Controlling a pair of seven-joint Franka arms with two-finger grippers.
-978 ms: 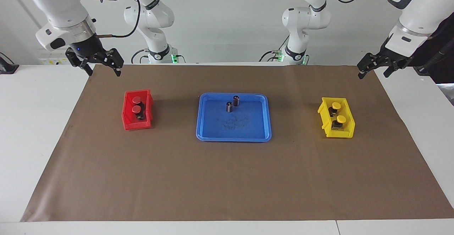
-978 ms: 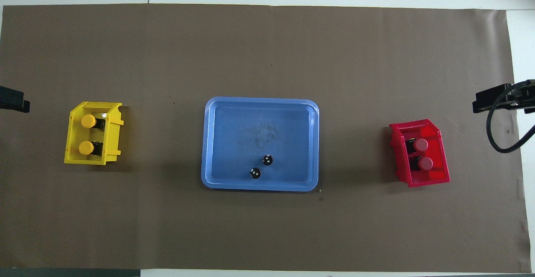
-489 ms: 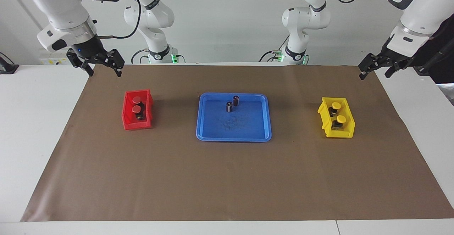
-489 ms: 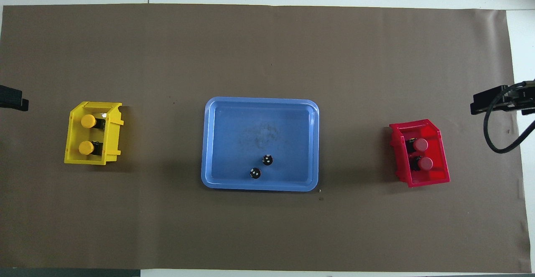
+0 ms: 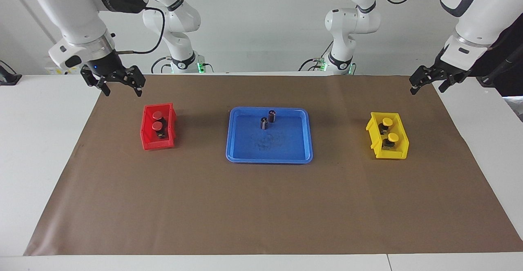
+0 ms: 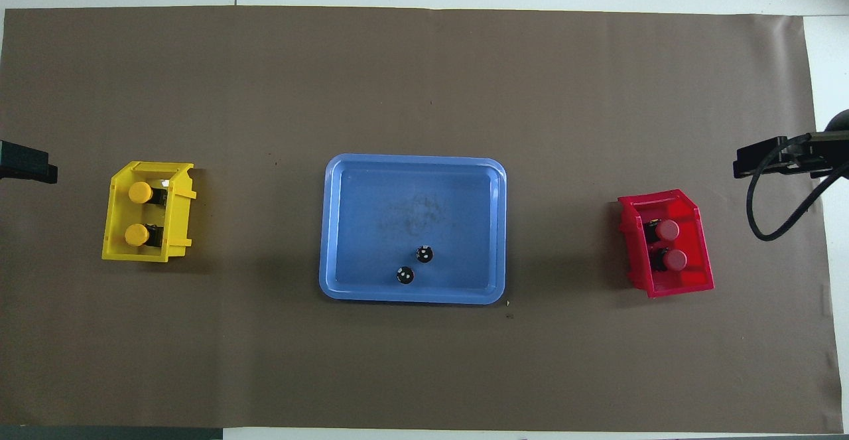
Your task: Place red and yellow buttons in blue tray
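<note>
- Right pincer (image 5: 121, 86), upper left of the facing frame, spread wide, empty; left pincer (image 5: 427, 83), upper right, likewise.
- Red buttons (image 5: 157, 121) and yellow buttons (image 5: 389, 128) look light and rigid; grip below the slick caps.

White table (image 5: 41, 148), brown paper mat (image 5: 261, 205) covering most of it; plain white wall (image 5: 261, 21) at top of frame.

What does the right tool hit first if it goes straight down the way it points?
Probably the brown mat near the red bin's rim nearest the robots. The right tool hangs open, pointing down, apparently short of the bin; depth is unclear.
</note>
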